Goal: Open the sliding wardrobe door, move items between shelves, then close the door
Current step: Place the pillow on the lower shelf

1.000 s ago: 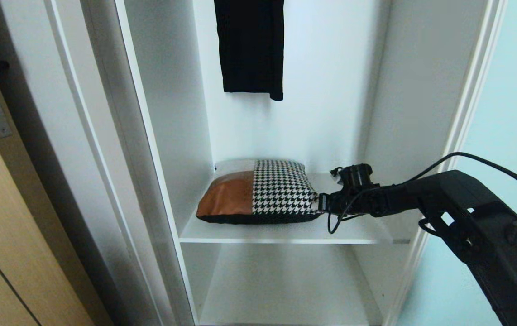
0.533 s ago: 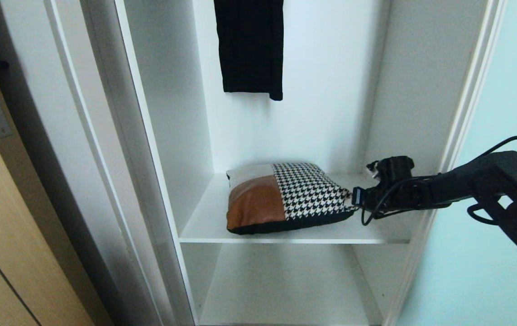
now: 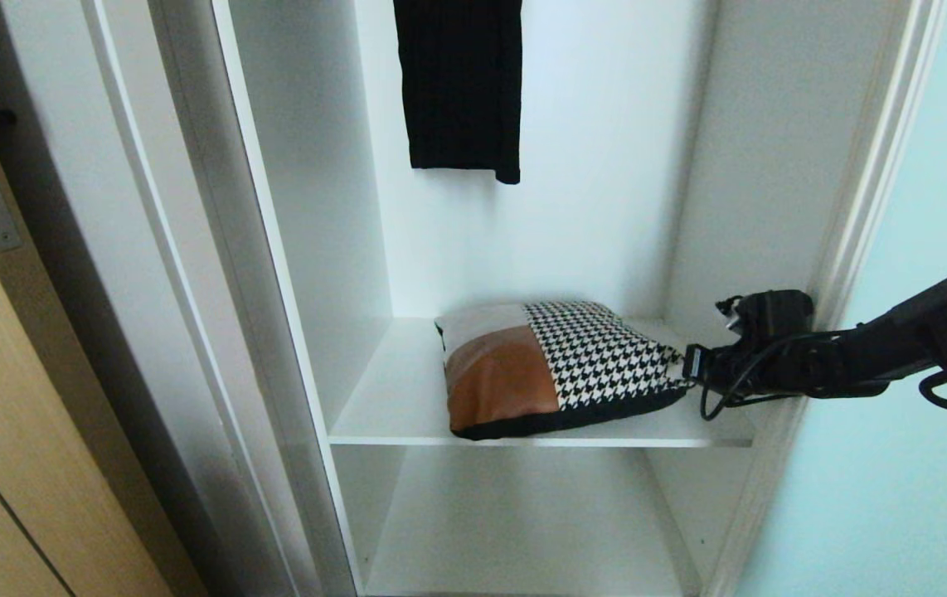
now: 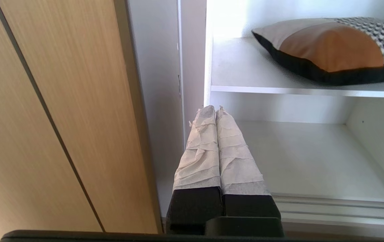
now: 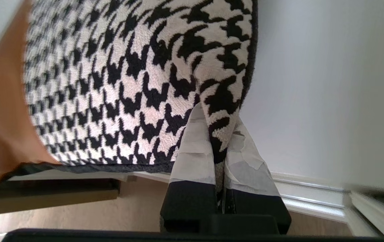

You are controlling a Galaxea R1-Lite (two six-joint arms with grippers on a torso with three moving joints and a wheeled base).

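One patchwork pillow (image 3: 560, 369) lies on the upper white shelf (image 3: 390, 406) of the open wardrobe, toward its right side, under a hanging black garment (image 3: 461, 87). Reaching in from the right, the right tool (image 3: 687, 365) is pinched tight on the pillow's houndstooth corner; the left tool (image 4: 215, 112) is held high beside the wooden door (image 4: 57, 111), fingers pressed together and holding nothing

Pillow (image 3: 560, 369) on upper shelf (image 3: 390, 406) — right side; garment (image 3: 461, 83) above.
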